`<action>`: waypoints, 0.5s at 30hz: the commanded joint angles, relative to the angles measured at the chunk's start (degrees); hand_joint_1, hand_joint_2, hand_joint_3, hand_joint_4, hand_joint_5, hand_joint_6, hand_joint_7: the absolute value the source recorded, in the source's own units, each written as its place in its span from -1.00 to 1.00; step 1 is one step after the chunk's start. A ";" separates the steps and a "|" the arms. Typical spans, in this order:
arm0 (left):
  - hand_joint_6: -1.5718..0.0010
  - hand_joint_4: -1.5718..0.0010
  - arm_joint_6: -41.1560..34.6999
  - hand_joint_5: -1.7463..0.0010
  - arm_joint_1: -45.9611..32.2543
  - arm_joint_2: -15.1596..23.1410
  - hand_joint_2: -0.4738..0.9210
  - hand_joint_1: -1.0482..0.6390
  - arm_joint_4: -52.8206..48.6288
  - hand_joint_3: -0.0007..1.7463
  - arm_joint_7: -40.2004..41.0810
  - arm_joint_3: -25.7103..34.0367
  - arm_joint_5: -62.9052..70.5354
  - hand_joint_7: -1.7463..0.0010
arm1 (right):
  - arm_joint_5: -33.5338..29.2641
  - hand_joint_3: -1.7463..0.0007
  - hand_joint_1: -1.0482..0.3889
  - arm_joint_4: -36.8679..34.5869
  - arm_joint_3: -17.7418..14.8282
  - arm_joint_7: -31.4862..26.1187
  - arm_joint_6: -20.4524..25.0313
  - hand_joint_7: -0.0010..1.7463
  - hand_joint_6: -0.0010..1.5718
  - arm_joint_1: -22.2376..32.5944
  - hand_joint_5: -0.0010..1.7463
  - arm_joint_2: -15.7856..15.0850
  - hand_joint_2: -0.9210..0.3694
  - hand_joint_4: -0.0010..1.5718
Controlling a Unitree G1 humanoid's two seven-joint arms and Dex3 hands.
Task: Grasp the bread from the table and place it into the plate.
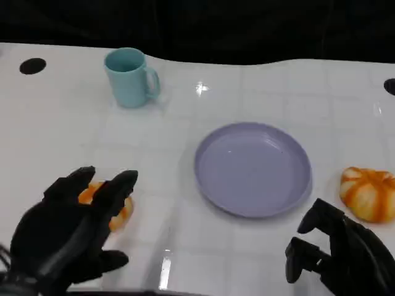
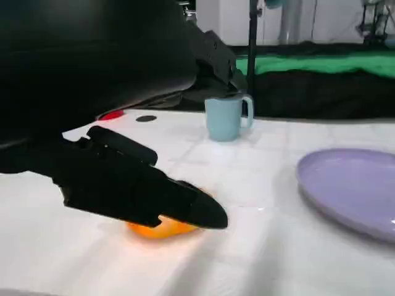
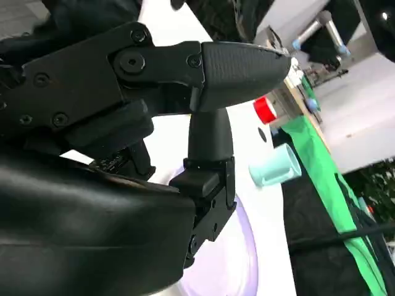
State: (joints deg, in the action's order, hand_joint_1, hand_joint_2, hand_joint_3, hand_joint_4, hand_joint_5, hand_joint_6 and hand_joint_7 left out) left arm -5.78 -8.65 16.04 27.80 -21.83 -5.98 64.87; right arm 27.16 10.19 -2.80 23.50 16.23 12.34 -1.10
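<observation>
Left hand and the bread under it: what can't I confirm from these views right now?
- Contact: in the head view the left hand covers most of the bread; whether fingers touch it cannot be told.
- Left wrist view: a finger hides the bread's top, so grip is unclear.
- Second bread: cut off by the head view's right edge.
- Right hand: its lower part is cropped by the bottom edge.

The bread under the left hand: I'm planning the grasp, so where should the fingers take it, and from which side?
Probably from above, fingers closing on opposite sides of the bread. It is a low rounded lump lying flat on the table, with no handle or edge to hook. The left hand hovers over it, fingers spread.
</observation>
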 commanded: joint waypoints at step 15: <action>0.82 0.95 -7.38 0.99 17.12 5.88 0.92 -0.39 -20.05 -1.00 -8.00 -6.60 1.79 1.00 | -0.26 0.48 -0.35 -0.92 -0.40 0.20 -1.63 0.99 -0.40 -0.21 1.00 -0.49 -0.98 -0.02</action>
State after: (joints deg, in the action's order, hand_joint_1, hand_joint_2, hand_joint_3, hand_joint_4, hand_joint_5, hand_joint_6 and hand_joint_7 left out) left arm -12.08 6.38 20.37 9.71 -28.95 -11.71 66.57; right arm 26.68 9.40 -2.81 23.66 15.27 12.01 -1.22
